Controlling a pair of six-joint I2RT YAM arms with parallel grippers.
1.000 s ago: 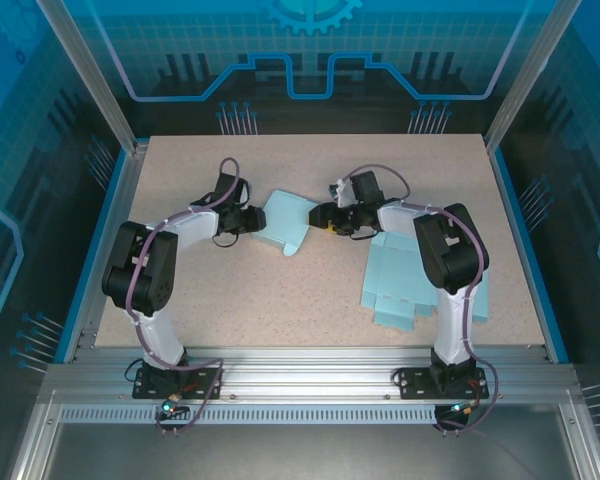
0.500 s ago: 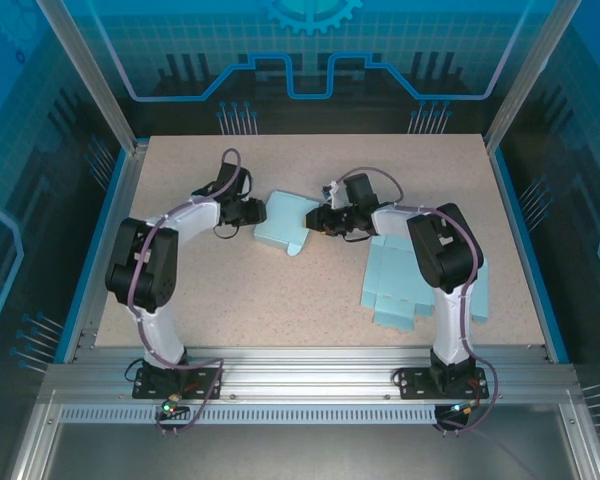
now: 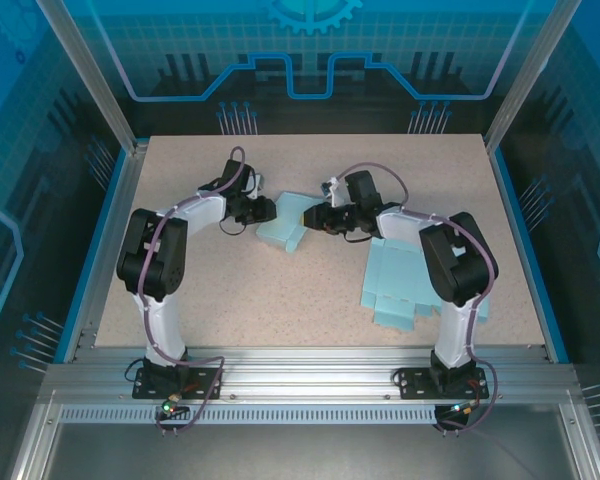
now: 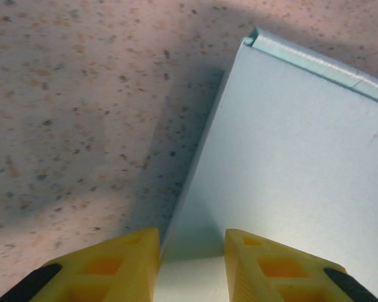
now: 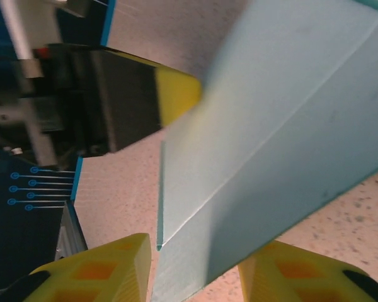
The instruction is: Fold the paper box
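"Pale blue card: the paper box (image 3: 288, 222) lies half-formed just above the middle of the overhead frame, on the speckled table (image 3: 280, 300), between the two tools."

"And the left gripper (image 3: 264, 212)?"

"It is at the box's left edge. In its wrist view the yellow fingers (image 4: 107, 267) stand apart at the bottom of the frame, and the box's edge runs down into the gap between them. It is released, with nothing pinched."

"The right gripper (image 3: 317, 217)?"

"Against the box's right side. In its wrist view a folded corner of the box fills the space between its fingers (image 5: 315, 274) along the bottom edge — whether they squeeze it or merely flank it, I cannot tell."

"Anything else on the table?"

"Flat blue sheets (image 3: 405, 285) at the lower right of the tabletop — partly under the right arm (image 3: 450, 270), and apart from the box."
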